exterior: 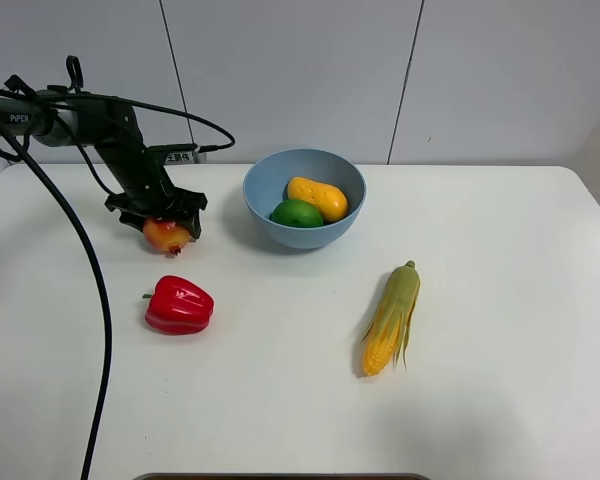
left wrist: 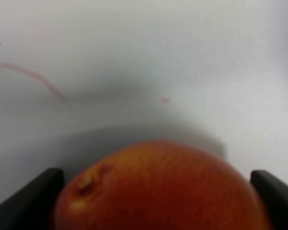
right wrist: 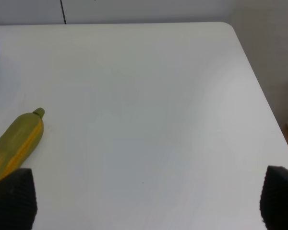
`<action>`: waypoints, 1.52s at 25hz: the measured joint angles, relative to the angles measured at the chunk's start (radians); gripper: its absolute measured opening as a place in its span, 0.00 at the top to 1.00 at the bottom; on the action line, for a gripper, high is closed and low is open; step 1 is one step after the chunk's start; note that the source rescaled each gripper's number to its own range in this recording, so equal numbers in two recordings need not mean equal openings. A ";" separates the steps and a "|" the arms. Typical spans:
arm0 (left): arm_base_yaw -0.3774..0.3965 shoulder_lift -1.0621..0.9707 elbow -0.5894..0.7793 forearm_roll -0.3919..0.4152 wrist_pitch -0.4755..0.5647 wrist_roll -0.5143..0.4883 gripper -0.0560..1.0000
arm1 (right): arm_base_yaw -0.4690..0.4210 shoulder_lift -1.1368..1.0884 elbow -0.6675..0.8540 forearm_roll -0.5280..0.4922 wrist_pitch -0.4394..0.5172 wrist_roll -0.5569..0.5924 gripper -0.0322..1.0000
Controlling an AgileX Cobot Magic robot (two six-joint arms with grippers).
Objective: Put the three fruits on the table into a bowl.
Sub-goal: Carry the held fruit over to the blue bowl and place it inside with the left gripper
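The light-blue bowl (exterior: 255, 190) at the table's (exterior: 500, 300) back middle holds the green lime (exterior: 297, 213) and the orange-yellow mango (exterior: 317, 197). Left of the bowl, my left gripper (exterior: 165, 222) points down and is shut on the red-and-yellow pomegranate (exterior: 167, 237), low over the tabletop. The left wrist view shows that fruit (left wrist: 158, 187) filling the gap between both black fingers (left wrist: 33, 194). My right gripper (right wrist: 144, 201) is open and empty over the table's right part; it is out of the exterior high view.
A glossy red bell pepper (exterior: 179, 305) lies just in front of the pomegranate. A corn cob (exterior: 392, 318) with green husk lies right of centre, its tip showing in the right wrist view (right wrist: 17, 141). The left arm's black cable (exterior: 90, 290) trails across the table's left side.
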 joint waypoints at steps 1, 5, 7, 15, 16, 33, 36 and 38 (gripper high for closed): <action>0.000 -0.001 0.000 0.005 0.004 -0.001 0.94 | 0.000 0.000 0.000 0.000 0.000 0.000 0.07; 0.000 -0.012 0.000 0.059 0.010 -0.020 0.94 | 0.000 0.000 0.000 0.000 0.000 0.000 0.07; 0.000 -0.024 0.001 0.084 0.010 -0.035 0.94 | 0.000 0.000 0.000 0.000 0.000 0.000 0.07; -0.002 -0.090 0.001 0.115 0.011 -0.055 0.94 | 0.000 0.000 0.000 0.000 0.000 0.000 0.07; -0.005 -0.098 0.001 0.119 0.011 -0.063 0.94 | 0.000 0.000 0.000 0.000 0.000 0.000 0.07; -0.111 -0.212 0.001 0.168 0.014 -0.164 0.94 | 0.000 0.000 0.000 0.000 0.000 0.000 0.07; -0.129 -0.222 -0.013 0.168 0.026 -0.178 0.94 | 0.000 0.000 0.000 0.000 0.000 0.000 0.07; -0.144 -0.223 -0.046 0.168 0.043 -0.185 0.94 | 0.000 0.000 0.000 0.000 0.000 0.000 0.07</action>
